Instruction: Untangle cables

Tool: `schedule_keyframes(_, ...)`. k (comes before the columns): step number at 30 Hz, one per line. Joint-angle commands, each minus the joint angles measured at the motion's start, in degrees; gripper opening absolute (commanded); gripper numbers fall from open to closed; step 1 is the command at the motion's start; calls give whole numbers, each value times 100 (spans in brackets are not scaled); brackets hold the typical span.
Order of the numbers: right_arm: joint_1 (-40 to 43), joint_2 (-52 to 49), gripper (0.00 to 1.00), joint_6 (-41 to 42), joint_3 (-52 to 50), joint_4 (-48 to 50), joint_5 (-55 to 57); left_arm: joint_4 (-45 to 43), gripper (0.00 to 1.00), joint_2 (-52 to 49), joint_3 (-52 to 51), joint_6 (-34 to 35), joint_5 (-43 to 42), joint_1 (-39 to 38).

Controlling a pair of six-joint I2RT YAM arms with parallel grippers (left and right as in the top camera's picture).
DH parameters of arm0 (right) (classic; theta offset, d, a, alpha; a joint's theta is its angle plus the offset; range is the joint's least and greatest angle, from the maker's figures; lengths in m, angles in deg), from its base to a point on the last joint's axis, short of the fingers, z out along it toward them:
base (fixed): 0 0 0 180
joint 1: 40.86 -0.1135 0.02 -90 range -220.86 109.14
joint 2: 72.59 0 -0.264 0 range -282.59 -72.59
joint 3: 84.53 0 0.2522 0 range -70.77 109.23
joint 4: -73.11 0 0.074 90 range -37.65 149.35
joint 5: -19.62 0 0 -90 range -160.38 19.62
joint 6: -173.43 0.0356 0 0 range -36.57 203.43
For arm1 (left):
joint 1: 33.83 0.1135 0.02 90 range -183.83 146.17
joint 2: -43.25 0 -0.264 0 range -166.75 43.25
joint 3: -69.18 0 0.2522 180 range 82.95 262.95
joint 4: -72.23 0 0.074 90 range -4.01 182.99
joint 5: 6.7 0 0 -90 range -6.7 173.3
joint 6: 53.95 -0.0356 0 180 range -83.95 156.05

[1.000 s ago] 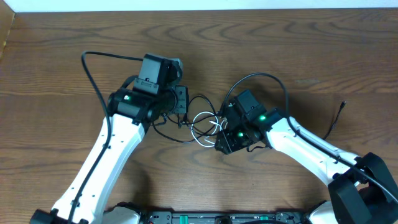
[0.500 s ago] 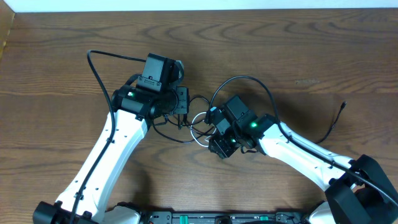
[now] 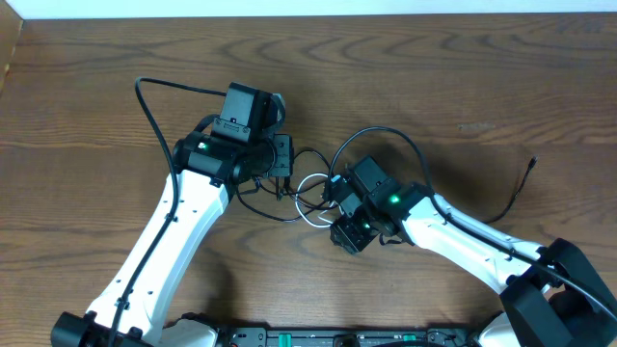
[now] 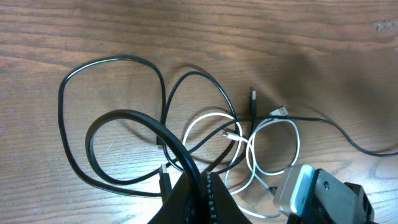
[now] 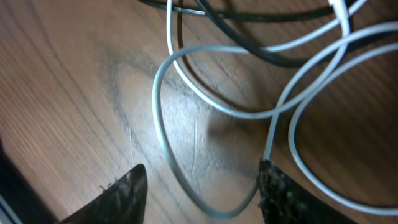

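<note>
While tangled, white cable (image 5: 155, 93) loops across black cable (image 4: 112, 60).

no legible text in any view; no readable labels, brands, numbers, or signs

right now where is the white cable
In the overhead view the white cable lies looped mid-table, tangled with the black cable, beside the right gripper, whose open fingertips straddle one loop.
</note>
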Motion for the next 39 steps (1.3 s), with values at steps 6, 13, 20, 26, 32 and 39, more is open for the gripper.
schedule_keyframes(6, -81, -7, 9, -61, -59, 564, 50, 17, 8, -26, 133, 35, 55, 20)
schedule_keyframes(13, -59, -4, 1, 70, -57, 409, 48, 17, 8, -26, 133, 35, 55, 20)
schedule_keyframes(20, 629, 348, 1, 431, 87, -22, 46, 105, 8, -26, 133, 31, 57, 20)
schedule_keyframes(26, 2057, 1381, 1, 431, 450, -737, 55, 149, 8, -26, 133, 33, 55, 20)
schedule_keyframes(32, 3759, 2564, 1, 675, 629, -1185, 855, 149, 8, -26, 133, 31, 55, 20)
schedule_keyframes(39, 5633, 3648, 1, 1305, 629, -1290, 1202, 146, 7, -26, 133, 33, 57, 20)
